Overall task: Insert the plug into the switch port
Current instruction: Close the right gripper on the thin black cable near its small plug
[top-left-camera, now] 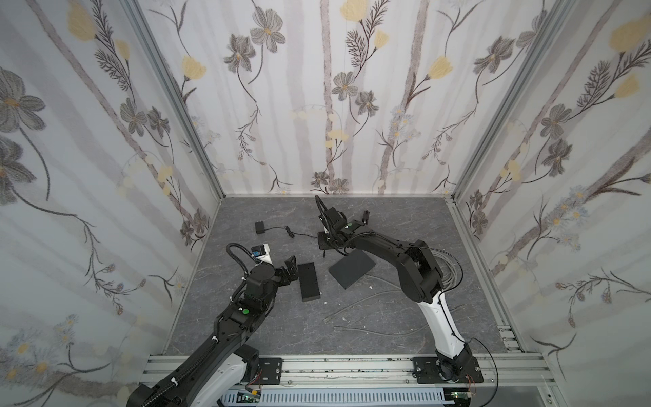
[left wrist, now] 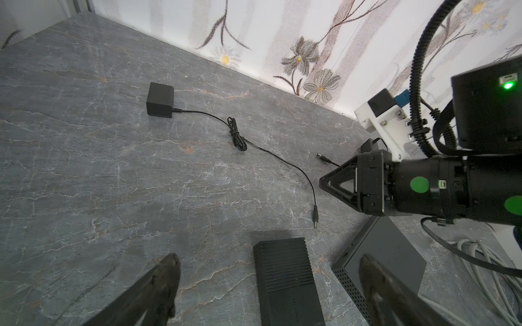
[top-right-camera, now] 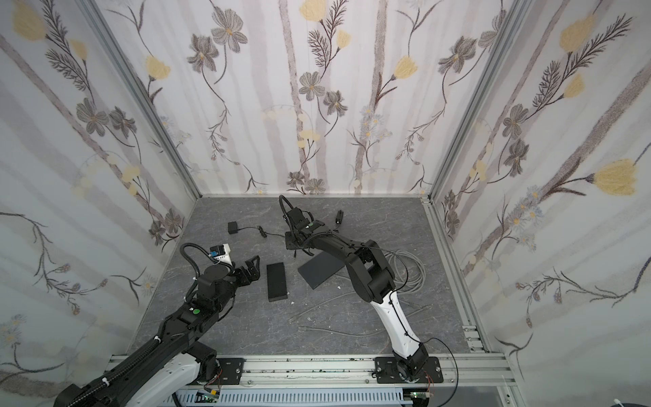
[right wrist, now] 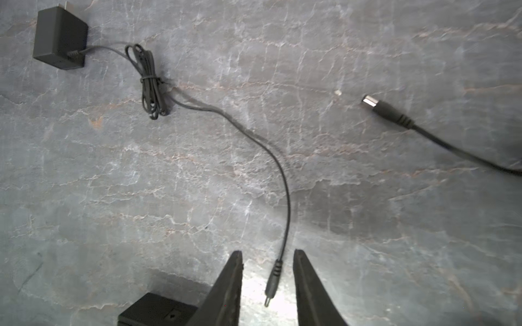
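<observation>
Right wrist view, item one: the right gripper (right wrist: 268,252). Its fingers (right wrist: 228,290) are parted, and a strip of bare table (right wrist: 395,225) shows on each side of what lies between them. Nothing is clamped.

Item two, between those fingers: the plug (right wrist: 271,285), a slim black barrel with a ribbed collar. It lies flat, its metal tip pointing toward the gripper's base. Its thin cable (right wrist: 286,197) curves away to a tied bundle (right wrist: 151,84) and on to a black adapter (right wrist: 59,41). Any marking on these is too faint for us to read.

A thicker second plug (right wrist: 381,108) lies well apart. A dark box corner (right wrist: 152,310) with a small round hole sits beside one finger; we cannot tell which box it belongs to.

Item three: the left gripper (top-left-camera: 291,271), jaws spread wide and empty, just beside the black ribbed box (top-left-camera: 309,282). The grey flat box (top-left-camera: 351,268), perforated along one side, lies near that box but apart from it.

We note green round stickers (left wrist: 419,185) on the arms. Print on the white camera mount (top-left-camera: 262,254) is too small to read.

Room: open table runs from the thin cable to the left wall. Right of the grey flat box, a coil of grey cables (top-left-camera: 447,267) lies close by the right arm. Loose grey leads (top-left-camera: 370,331) lie toward the front rail (top-left-camera: 352,366).
</observation>
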{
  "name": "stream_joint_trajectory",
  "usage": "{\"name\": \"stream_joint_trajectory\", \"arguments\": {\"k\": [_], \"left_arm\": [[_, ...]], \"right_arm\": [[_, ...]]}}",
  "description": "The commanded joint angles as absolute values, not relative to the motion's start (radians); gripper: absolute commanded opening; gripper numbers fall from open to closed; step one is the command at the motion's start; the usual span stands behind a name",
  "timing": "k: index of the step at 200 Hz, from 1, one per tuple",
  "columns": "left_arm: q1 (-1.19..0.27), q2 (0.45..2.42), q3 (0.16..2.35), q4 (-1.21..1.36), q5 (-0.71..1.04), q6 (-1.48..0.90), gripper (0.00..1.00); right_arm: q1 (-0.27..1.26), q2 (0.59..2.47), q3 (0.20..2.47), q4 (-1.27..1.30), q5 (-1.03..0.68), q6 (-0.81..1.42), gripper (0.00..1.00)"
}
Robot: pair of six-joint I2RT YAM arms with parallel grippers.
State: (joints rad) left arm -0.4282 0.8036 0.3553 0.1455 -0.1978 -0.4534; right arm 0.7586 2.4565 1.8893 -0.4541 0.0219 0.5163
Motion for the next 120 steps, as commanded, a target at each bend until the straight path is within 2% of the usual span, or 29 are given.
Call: {"name": "stream_joint_trajectory", "arguments": {"k": [1, 63, 120], "left_arm": [[-0.427, 0.8, 0.36, 0.147, -0.195, -0.465, 1.0], [-0.428, 0.795, 0.361, 0.144, -0.192, -0.467, 1.0], [-0.427, 0.791, 0.361, 0.142, -0.192, -0.468, 1.0]], "right_arm": [[0.772, 2.472, 1.898, -0.461, 0.04, 0.56, 0.33], [0.805, 2.522, 1.945, -0.544, 0.198, 0.629, 0.31], [0.813, 2.537, 1.959, -0.557, 0.213, 0.624, 0.27]]}}
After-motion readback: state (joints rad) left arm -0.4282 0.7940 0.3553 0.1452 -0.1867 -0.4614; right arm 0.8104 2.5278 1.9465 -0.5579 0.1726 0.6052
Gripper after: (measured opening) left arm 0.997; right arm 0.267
